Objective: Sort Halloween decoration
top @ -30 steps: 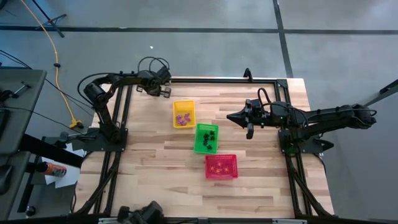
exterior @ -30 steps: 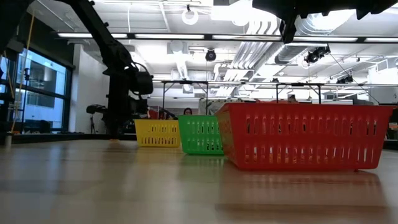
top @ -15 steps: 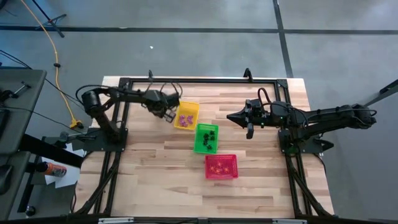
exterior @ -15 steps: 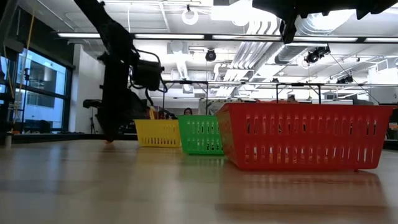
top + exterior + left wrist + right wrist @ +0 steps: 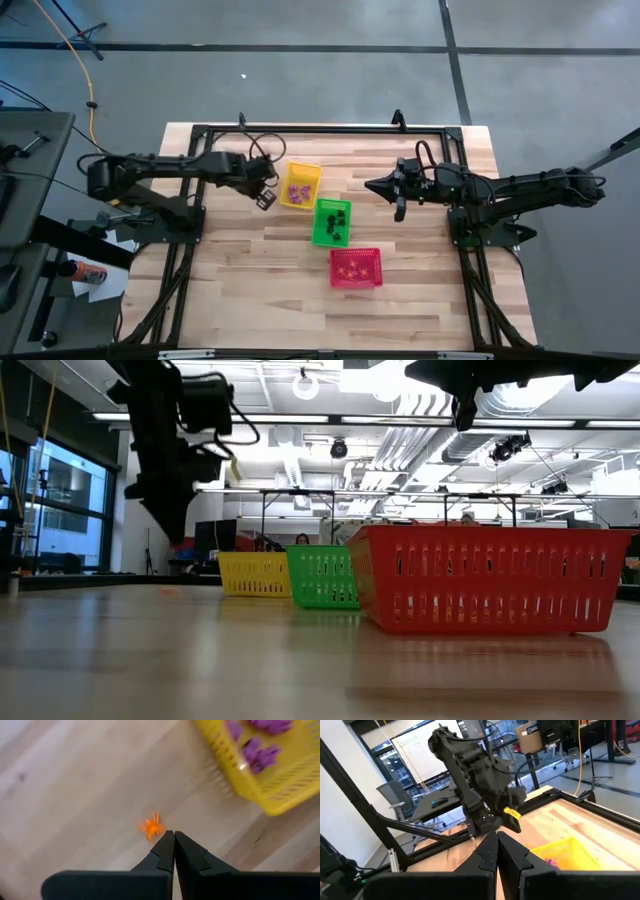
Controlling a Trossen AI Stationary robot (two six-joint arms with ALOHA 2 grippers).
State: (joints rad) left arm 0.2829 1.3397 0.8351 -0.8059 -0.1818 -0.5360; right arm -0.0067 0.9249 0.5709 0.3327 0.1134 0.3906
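One orange trinket point(image 5: 151, 827) loose on table point(image 5: 250, 290), just ahead of left end effector point(image 5: 174, 838) fingertips, beside yellow basket point(image 5: 300, 186). Left end effector shut, empty, nearer. Right end effector point(image 5: 372, 186) shut, empty, waiting well apart.

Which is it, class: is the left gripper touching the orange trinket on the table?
Apart. In the left wrist view, bare wood separates the shut left gripper from the orange trinket.
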